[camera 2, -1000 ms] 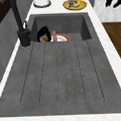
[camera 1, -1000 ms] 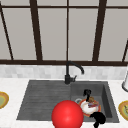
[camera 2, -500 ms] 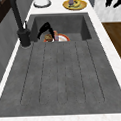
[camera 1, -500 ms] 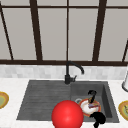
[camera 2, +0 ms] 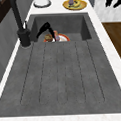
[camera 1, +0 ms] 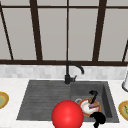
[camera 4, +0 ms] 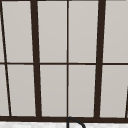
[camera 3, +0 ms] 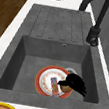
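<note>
**Two hands, one brown lump in the basin**

One red-rimmed plate (camera 3: 45, 75) lies on the floor of the sink (camera 3: 27, 58), and on it are one brown lump (camera 3: 65, 88) and one pink striped stick (camera 3: 54, 86). The lump is round, dull brown and small, just beside the stick. My left hand (camera 3: 74, 84) curls round it. My right hand (camera 2: 112, 1) hangs off the counter's front, fingers straight and apart. Two yellow plates (camera 1: 123, 108) sit on the counter, and one red ball (camera 1: 67, 115) is up front.
</note>
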{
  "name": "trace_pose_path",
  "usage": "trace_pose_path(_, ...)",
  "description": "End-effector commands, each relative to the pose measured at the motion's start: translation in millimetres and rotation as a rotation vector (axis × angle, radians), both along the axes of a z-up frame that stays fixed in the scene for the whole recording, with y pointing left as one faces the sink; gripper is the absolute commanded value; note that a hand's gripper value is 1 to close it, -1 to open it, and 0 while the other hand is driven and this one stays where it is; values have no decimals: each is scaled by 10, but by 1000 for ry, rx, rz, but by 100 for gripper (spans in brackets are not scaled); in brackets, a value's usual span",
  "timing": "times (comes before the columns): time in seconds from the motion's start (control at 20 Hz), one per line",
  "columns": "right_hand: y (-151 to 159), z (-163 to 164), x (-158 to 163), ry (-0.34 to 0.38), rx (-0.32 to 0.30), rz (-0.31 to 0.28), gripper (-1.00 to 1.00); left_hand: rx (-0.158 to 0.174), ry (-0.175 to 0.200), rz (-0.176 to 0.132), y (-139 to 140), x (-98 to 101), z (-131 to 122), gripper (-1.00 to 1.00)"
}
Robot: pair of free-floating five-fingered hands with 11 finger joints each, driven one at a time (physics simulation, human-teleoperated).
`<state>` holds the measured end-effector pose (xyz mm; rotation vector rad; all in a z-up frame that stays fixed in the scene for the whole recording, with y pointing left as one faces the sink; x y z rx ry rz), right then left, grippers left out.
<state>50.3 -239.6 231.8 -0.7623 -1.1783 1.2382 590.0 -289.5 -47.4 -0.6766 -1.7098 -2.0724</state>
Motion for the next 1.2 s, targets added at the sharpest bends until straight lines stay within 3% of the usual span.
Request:
trace_pose_path(0.0, 0, 0, 0, 0, 0, 0, 0, -28, -63, 0, -81, -197, -191, -100)
trace_pose_path(0.2, 0, 0, 0, 0, 0, 0, 0, -77, -101, -29, -129, -374, -128, -100)
trace_pose_path(0.45, 0, 0, 0, 0, 0, 0, 0, -92, -224, -52, -89, -599, 1, -100)
trace_pose_path(0.55, 0, 0, 0, 0, 0, 0, 0, -96, -246, -60, -84, -676, 49, -100)
trace_pose_path(0.65, 0, 0, 0, 0, 0, 0, 0, -90, -245, -68, -74, -733, 107, -100)
trace_pose_path(1.0, 0, 0, 0, 0, 0, 0, 0, -89, -167, -89, -21, -985, 114, -100)
trace_pose_path(1.05, 0, 0, 0, 0, 0, 0, 0, -103, -145, -98, 39, -967, 119, -100)
trace_pose_path(1.1, 0, 0, 0, 0, 0, 0, 0, -133, -140, -78, 73, -860, 168, -100)
trace_pose_path(1.15, 0, 0, 0, 0, 0, 0, 0, -135, -143, -91, 92, -812, 146, -100)
